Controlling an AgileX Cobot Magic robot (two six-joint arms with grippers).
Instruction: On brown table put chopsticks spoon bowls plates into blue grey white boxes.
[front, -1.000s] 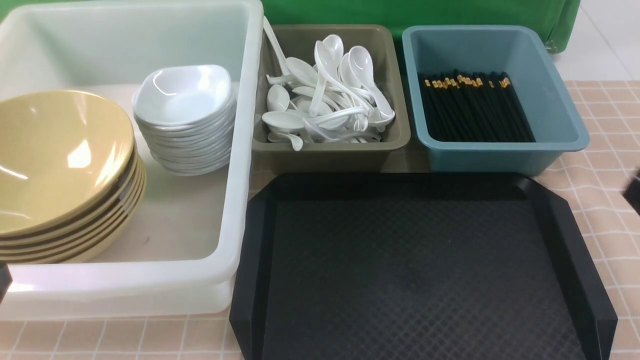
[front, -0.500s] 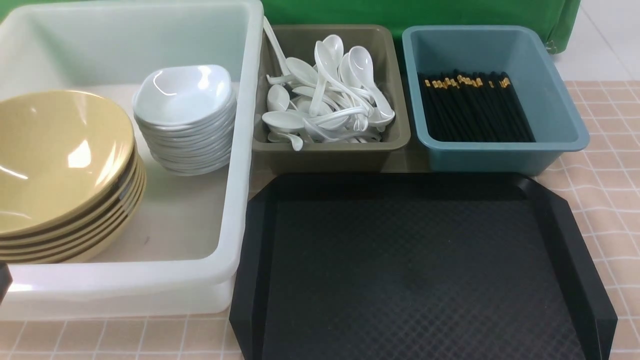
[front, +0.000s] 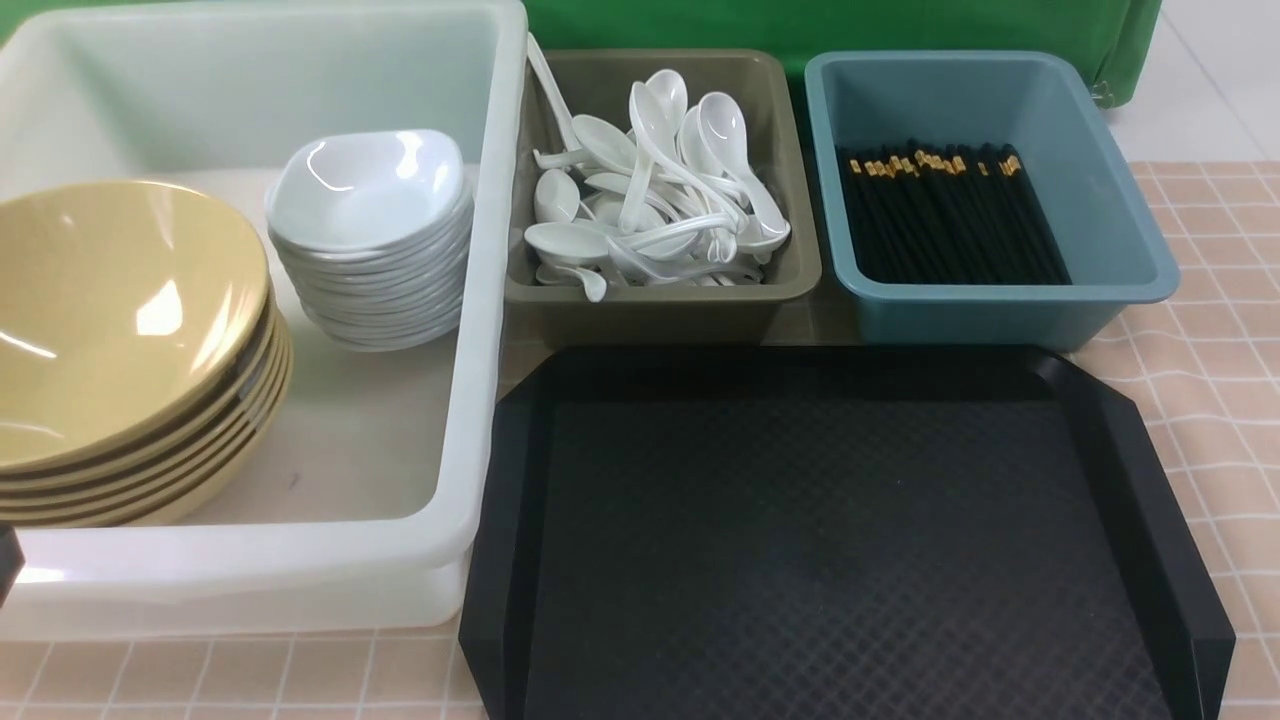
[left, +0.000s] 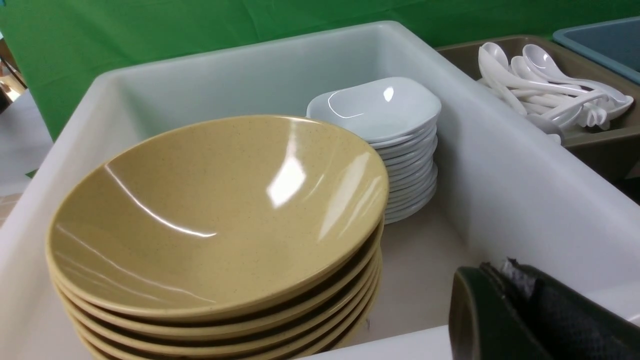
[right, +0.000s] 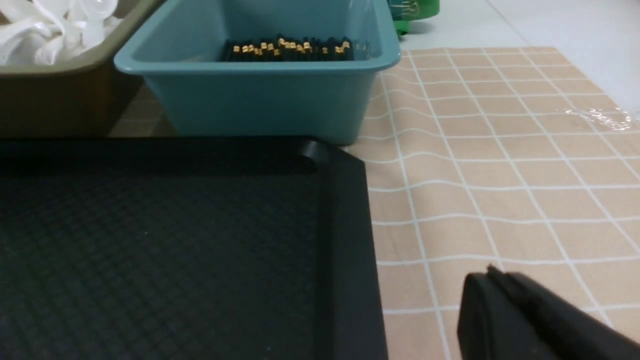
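Bowls (front: 130, 320) lean stacked at the near left corner of the white box (front: 250, 548). Both the left gripper (left: 507, 272) and the right gripper (right: 492, 275) are closed, holding nothing. Sorting looks finished, so better keep the arms away from rims.

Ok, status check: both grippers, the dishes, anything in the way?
Left gripper and right gripper shut, nothing held. Bowls and plates stacked in white box. Nothing seen blocking it.
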